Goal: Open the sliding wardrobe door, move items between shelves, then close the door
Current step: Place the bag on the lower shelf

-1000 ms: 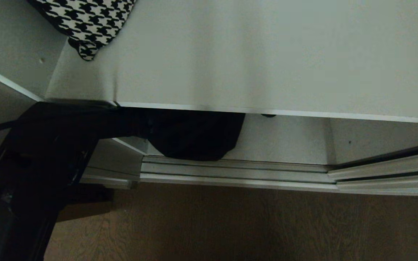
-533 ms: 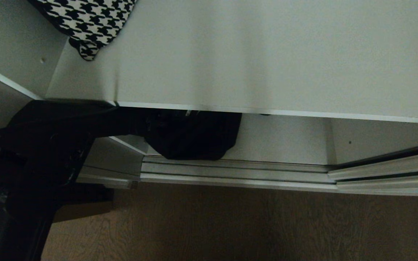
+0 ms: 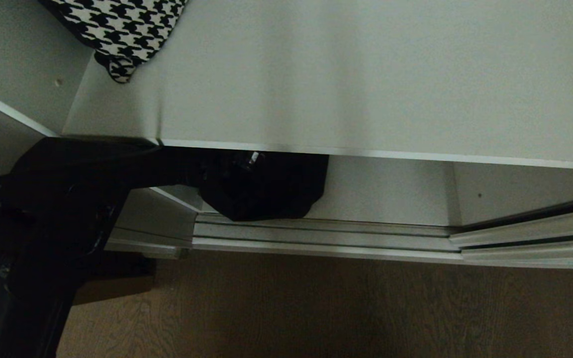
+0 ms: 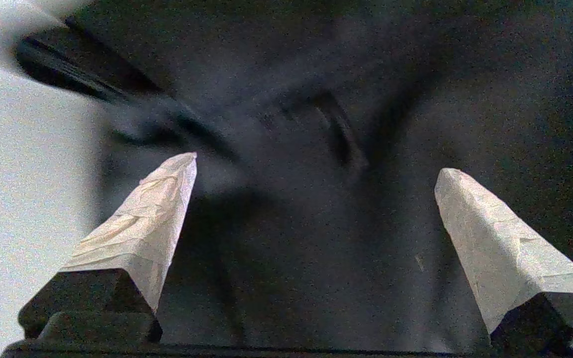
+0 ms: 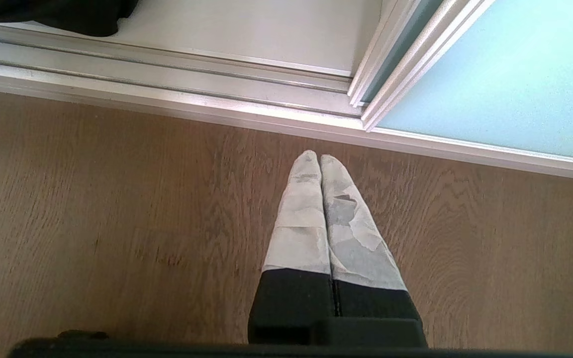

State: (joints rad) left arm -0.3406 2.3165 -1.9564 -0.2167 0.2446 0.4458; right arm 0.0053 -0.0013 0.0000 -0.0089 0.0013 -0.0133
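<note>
A floppy black bag (image 3: 276, 194) lies on the lower shelf (image 3: 391, 194), under the front edge of the upper shelf (image 3: 366, 74). My left arm (image 3: 67, 199) reaches in from the lower left to the bag, its hand lost against the black fabric. In the left wrist view my left gripper (image 4: 319, 164) stands wide open, and the bag (image 4: 306, 258) fills the space between and beyond its taped fingers (image 4: 147, 233). My right gripper (image 5: 320, 158) hangs shut over the wood floor. The sliding wardrobe door (image 5: 505, 74) is pushed to the right, leaving the opening free.
A black-and-white houndstooth item (image 3: 117, 30) lies at the back left of the upper shelf. The silver floor track (image 3: 316, 236) runs along the wardrobe front. The door frame (image 3: 530, 233) closes off the right side. A white-grey side wall (image 3: 13, 54) stands on the left.
The bag's right edge has drawn slightly left and its outline has changed. A small pale part now shows just under the upper shelf's edge. The left arm's wrist has turned.
</note>
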